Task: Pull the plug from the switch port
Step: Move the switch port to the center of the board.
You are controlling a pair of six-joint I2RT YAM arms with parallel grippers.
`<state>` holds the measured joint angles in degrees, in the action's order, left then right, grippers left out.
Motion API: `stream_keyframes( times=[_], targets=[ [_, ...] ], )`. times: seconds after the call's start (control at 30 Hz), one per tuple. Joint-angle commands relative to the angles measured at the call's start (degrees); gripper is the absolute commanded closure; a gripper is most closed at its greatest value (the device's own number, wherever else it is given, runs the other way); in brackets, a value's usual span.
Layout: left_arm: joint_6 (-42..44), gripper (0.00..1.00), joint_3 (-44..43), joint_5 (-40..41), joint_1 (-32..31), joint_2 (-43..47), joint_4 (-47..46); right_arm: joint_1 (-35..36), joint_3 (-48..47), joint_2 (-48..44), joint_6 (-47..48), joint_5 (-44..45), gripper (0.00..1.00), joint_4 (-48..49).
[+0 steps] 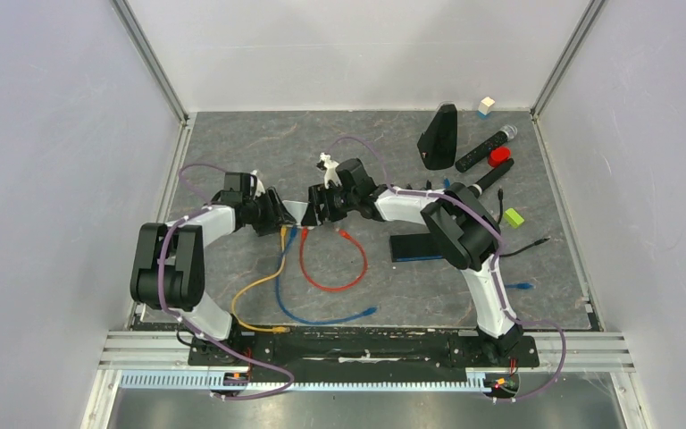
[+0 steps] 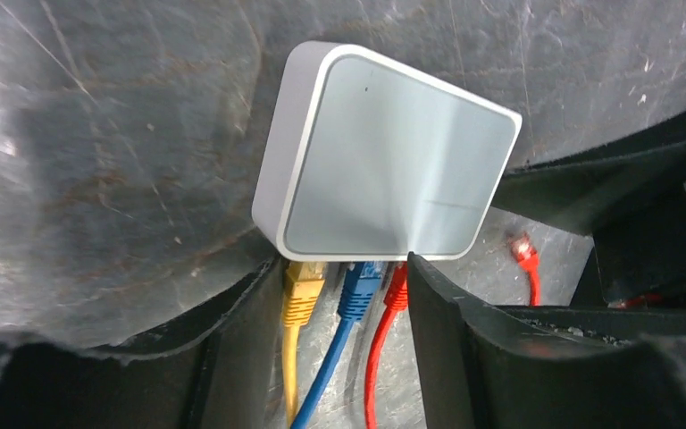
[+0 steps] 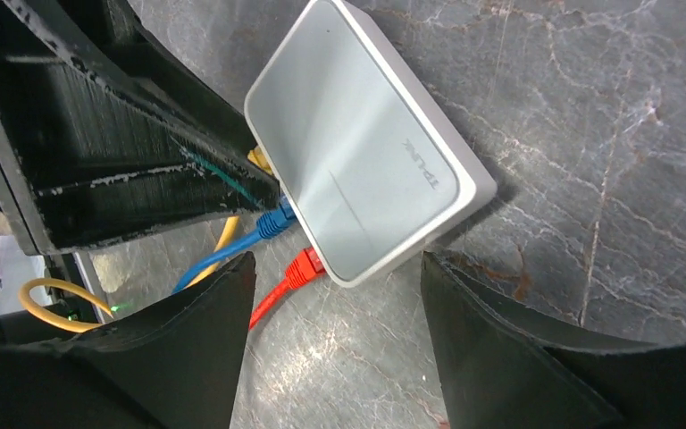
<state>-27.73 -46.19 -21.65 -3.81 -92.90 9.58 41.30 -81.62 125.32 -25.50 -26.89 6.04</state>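
Observation:
The white switch [image 2: 384,161] lies flat on the grey mat, and in the top view the switch [image 1: 296,213] sits between both grippers. Three plugs sit in its near side: yellow plug [image 2: 304,290], blue plug [image 2: 359,290], red plug [image 2: 397,290]. My left gripper [image 2: 344,268] is open, its fingers flanking all three plugs, close against the yellow and the red. My right gripper [image 3: 338,268] is open, with the switch [image 3: 357,170] corner just ahead of its fingertips and the red plug [image 3: 304,266] beside its left finger.
Yellow cable [image 1: 255,299], blue cable [image 1: 322,313] and red cable [image 1: 335,268] loop toward the near edge. A black flat box [image 1: 420,247], black wedge [image 1: 439,134], black cylinder [image 1: 485,148], green block [image 1: 513,217] and white block [image 1: 327,168] lie on the right and behind.

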Motion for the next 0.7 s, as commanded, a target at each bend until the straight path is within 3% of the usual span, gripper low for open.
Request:
stream_keyframes(
  times=[0.0,0.37,0.5,0.67],
  targets=[
    [-4.0,0.41,5.5,-1.4,-2.3,3.0,-2.2,0.0,5.3,-0.4,1.1,-1.8,0.30,0.8],
    [-10.5,0.44,14.4,-1.2,-8.2,13.3,-2.4,0.1,29.0,-13.5,0.4,-0.8,0.31,7.5],
    [-9.8,0.36,15.0,3.1,-8.2,17.4,1.5,0.1,29.5,-17.7,3.3,-1.6,0.31,6.1],
    [-5.7,0.27,9.1,7.1,-8.2,19.4,8.5,0.0,25.8,-25.4,10.8,4.3,0.28,-1.1]
  ],
)
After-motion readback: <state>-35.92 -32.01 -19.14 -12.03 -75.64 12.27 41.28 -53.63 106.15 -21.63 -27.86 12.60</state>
